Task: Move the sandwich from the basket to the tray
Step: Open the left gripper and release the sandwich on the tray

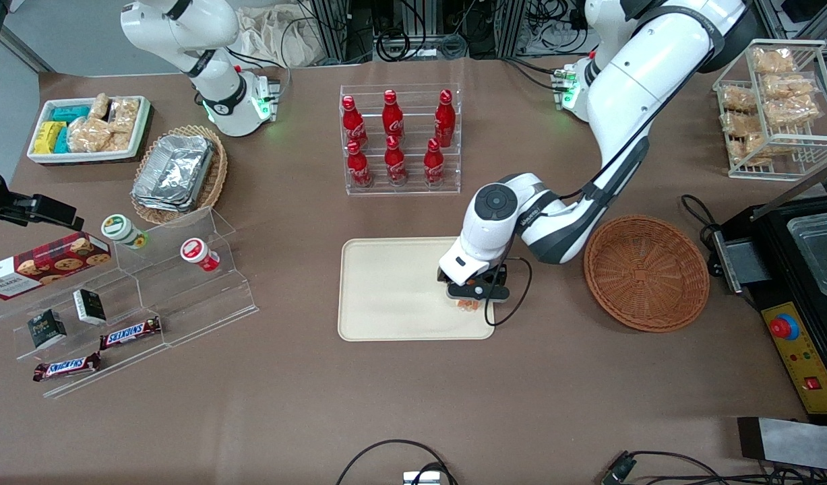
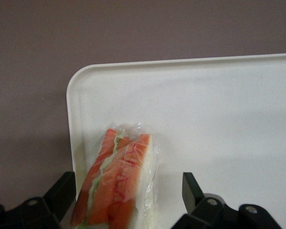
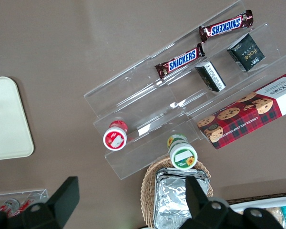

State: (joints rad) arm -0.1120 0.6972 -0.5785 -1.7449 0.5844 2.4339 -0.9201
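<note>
Sandwich (image 2: pixel 118 183) lies on the tray (image 1: pixel 386 289), near the tray corner that's closest to the basket (image 1: pixel 646 272) and to the front camera. In the wrist view its orange and green cut edge faces up, wrapped in clear film, w/ the tray's rim just beside it. The claw (image 1: pixel 472 296) hangs low right over it, fingers (image 2: pixel 62 193) spread wide on either side, and there's a visible gap between each finger and the wrap, so it grips nothing. Basket is empty, sitting on the bench toward the working arm's end, apart from the tray.

Step in hand, as I read it: the release — the sandwich is down on the tray and the claw is open around it. Task looks close to done.

Next move prob. calls for a straight lift up, keeping the fingers wide so they don't snag the loose film or drag the wedge toward the rim — it sits close to the edge, so a sideways nudge could tip it onto the rim.
</note>
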